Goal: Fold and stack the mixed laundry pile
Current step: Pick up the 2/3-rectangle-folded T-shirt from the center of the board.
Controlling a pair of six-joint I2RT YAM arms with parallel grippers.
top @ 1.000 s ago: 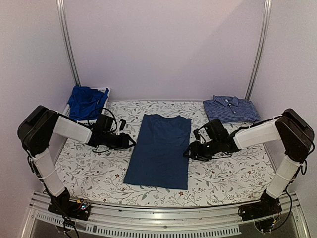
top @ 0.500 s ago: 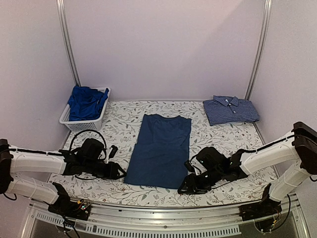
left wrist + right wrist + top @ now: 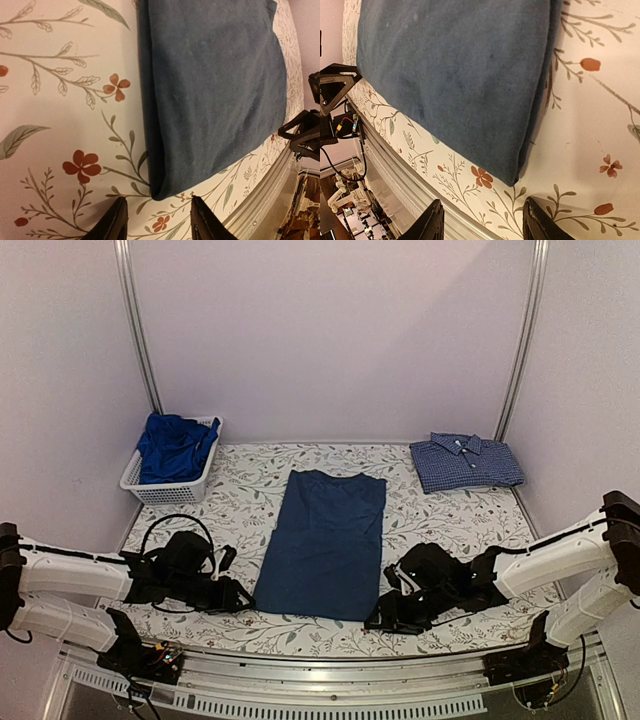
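A dark navy T-shirt [image 3: 325, 540] lies folded into a long strip in the middle of the floral table. My left gripper [image 3: 243, 602] sits low at its near left corner [image 3: 162, 192], open, the corner just ahead of the empty fingers [image 3: 116, 222]. My right gripper [image 3: 372, 621] is low at the near right corner [image 3: 515, 177], also open and empty. A folded blue checked shirt [image 3: 465, 461] lies at the back right. A bright royal-blue garment [image 3: 172, 447] fills the basket at the back left.
The white mesh basket [image 3: 165, 491] stands at the back left corner. The table's metal front rail [image 3: 320, 665] runs just on the near side of both grippers. Upright frame posts [image 3: 137, 325] rise at the back.
Both arms have swung down from beside the T-shirt's middle to its near corners. The left jaws have narrowed a little. The T-shirt has not moved.
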